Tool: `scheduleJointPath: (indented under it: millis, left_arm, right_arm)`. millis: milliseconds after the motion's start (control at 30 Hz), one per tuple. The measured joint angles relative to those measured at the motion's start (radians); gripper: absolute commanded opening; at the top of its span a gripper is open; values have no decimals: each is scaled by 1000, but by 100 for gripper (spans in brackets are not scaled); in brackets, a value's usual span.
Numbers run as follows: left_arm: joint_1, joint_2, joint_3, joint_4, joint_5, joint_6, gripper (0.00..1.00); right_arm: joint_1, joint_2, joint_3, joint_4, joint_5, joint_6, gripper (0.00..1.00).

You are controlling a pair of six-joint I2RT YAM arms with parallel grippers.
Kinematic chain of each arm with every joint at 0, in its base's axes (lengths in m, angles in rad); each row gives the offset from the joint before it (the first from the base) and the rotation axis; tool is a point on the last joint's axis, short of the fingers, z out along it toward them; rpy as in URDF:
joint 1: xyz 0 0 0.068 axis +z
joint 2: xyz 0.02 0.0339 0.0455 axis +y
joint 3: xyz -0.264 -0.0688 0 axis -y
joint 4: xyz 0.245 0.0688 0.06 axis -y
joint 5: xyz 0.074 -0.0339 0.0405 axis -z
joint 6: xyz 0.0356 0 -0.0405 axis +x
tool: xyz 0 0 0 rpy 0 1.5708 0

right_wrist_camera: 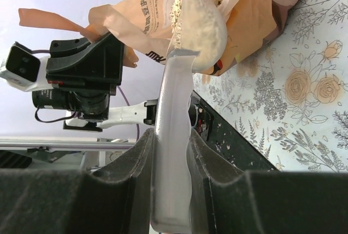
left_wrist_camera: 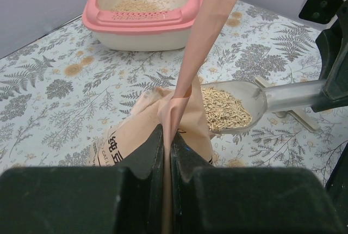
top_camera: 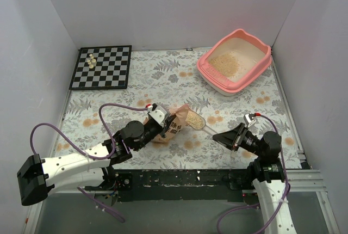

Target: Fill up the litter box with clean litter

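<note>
The pink litter box (top_camera: 255,76) stands at the far right with a thin layer of beige litter (top_camera: 228,62) inside; it also shows in the left wrist view (left_wrist_camera: 142,19). My left gripper (top_camera: 161,118) is shut on the top edge of the orange-peach litter bag (top_camera: 173,128), pinching the bag flap (left_wrist_camera: 202,43). My right gripper (top_camera: 227,137) is shut on the handle of the clear scoop (right_wrist_camera: 171,136). The scoop bowl (top_camera: 196,119) is full of litter (left_wrist_camera: 224,109) and sits just outside the bag's mouth, well above the table.
A black-and-white chessboard (top_camera: 102,67) with a few pale pieces lies at the far left. The floral tablecloth (top_camera: 163,79) covers the table. White walls close in the back and both sides. A black rail (top_camera: 179,179) runs along the near edge.
</note>
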Motion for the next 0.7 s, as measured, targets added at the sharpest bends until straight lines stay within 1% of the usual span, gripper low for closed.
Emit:
scheduleJointPath:
  millis: [133,367,700]
  left_arm:
    - [0,0,0,7,-15,-8,0]
    - [0,4,2,16,-40,-23,0]
    - [0,-20,47,-53,-75,-51,0]
  right_arm:
    - [0,-10,21,-17,2,21,1]
    - [0,-2,107,-37,2,30,1]
    - [0,-2,137,-88,24,24,1]
